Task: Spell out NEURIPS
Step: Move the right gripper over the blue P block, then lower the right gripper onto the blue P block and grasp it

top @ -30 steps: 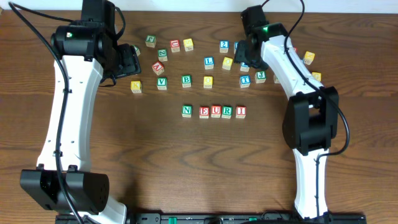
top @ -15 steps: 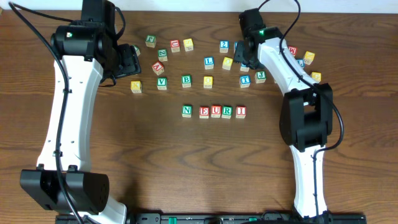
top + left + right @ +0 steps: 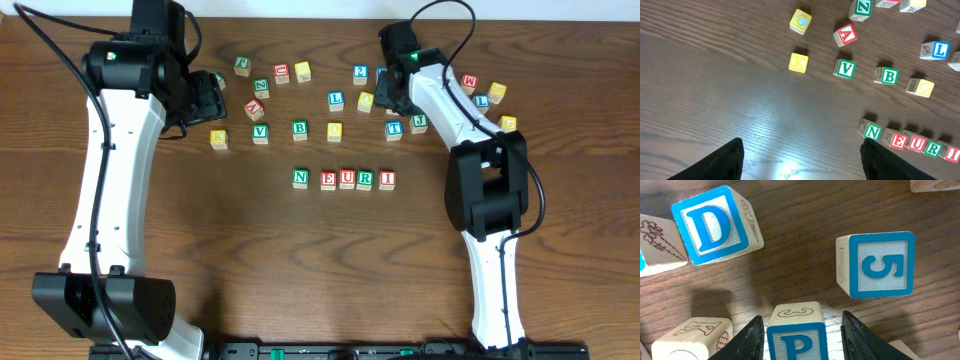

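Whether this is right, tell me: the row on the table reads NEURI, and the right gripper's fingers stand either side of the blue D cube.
Not quite. In the right wrist view, the fingers of the right gripper stand either side of the blue P cube. The blue D cube lies apart, up to the left. The row does read NEURI.

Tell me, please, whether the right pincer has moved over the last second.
Yes: the right pincer has come down over the blue P cube, which stayed put.

**Colours across my feeds**

I read green N [image 3: 300, 178], red E [image 3: 328, 180], red U [image 3: 346, 179], green R [image 3: 364, 180] and red I [image 3: 387, 179] on the dark brown, grained table [image 3: 300, 280]. Far right, blue P [image 3: 797, 342], blue D [image 3: 710, 225] and blue 5 [image 3: 881, 265] show blue frames on pale wood.
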Tool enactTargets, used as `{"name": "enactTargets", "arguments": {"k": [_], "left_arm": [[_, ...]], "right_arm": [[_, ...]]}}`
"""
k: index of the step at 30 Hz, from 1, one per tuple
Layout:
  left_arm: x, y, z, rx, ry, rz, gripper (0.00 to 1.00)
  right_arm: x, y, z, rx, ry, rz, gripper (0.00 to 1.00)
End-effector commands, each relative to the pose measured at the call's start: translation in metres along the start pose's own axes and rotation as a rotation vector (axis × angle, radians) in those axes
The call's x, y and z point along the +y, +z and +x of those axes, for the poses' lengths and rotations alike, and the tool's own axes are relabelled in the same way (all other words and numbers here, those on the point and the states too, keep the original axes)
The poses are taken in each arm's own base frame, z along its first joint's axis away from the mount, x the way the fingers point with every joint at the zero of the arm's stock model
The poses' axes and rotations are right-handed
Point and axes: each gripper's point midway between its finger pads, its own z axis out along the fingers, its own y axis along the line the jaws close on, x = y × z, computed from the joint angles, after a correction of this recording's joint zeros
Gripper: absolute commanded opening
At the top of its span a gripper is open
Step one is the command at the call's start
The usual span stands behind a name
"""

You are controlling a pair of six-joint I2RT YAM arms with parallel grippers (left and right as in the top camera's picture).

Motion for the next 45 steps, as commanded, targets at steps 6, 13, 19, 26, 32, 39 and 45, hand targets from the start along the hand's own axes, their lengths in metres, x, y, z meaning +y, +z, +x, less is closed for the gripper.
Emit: {"name": "enactTargets", "arguments": {"k": [6,13,19,26,32,39,45], "left_arm": [[0.003,-0.006,-0.004,-0.023,0.008,-0.007,0.74],[0.003,-0.006,-0.004,-0.023,0.008,-0.007,0.74],[0.003,-0.006,-0.004,-0.023,0.008,-0.007,0.74],[0.003,-0.006,-0.004,-0.023,0.008,-0.007,0.74],[0.003,-0.006,-0.004,-0.023,0.008,-0.007,0.73],[0.003,-0.006,-0.004,-0.023,0.008,-0.007,0.73],[0.003,-0.006,-0.004,-0.023,0.008,-0.007,0.74]], "right_arm": [[0.003,-0.001,-0.001,-0.013,-0.108,0.015,0.40],[0.002,-0.002,-0.002,-0.015,-0.121,0.015,0.32],[0.002,-0.002,-0.002,-0.016,-0.146,0.015,0.24],[0.003,-0.020,-0.011,-0.045,-0.140,0.001,0.19],[0.003,-0.063,-0.027,-0.101,-0.169,-0.025,0.20],[-0.009,-0.125,-0.020,-0.085,-0.174,-0.036,0.20],[-0.032,-0.160,0.026,0.087,-0.213,-0.007,0.20]]}}
